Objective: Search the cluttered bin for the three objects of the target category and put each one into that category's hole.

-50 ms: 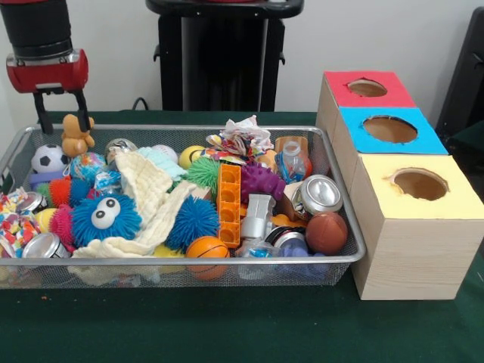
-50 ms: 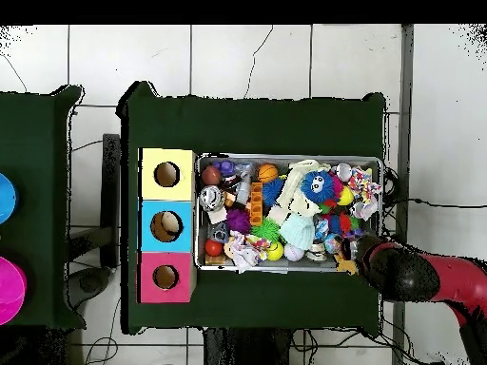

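Wire bin crammed with toys on green table, open gripper above orange figure at 10 o'clock, three-hole box at 3 o'clock

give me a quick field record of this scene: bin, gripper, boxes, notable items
bin: wire mesh tray on green table, packed with toys, cans and cloths
gripper: open, at the tray's corner above an orange teddy figure, not touching it
boxes: three wooden, each with a round hole; tops red, blue, yellow, in a row beside the tray
notable items: soccer ball, blue googly-eyed puffer, mini basketball, silver can, brown football
held: nothing
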Tool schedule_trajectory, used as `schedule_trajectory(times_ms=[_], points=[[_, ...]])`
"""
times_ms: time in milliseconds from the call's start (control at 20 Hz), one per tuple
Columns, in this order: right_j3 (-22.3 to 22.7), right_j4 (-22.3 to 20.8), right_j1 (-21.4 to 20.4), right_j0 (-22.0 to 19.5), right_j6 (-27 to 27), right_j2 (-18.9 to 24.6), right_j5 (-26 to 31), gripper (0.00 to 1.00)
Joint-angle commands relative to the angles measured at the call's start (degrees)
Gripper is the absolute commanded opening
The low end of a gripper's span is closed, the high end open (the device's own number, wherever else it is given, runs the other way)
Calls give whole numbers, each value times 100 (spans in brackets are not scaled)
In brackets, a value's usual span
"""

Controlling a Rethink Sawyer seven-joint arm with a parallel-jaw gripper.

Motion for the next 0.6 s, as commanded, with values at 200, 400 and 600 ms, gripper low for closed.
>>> schedule_trajectory(times_ms=[200,400,600], points=[[169,-488,348,-85,-1514,237,126,100],[250,-524,312,-49,-1355,239,76,100],[271,-602,356,-12,-1275,179,21,100]])
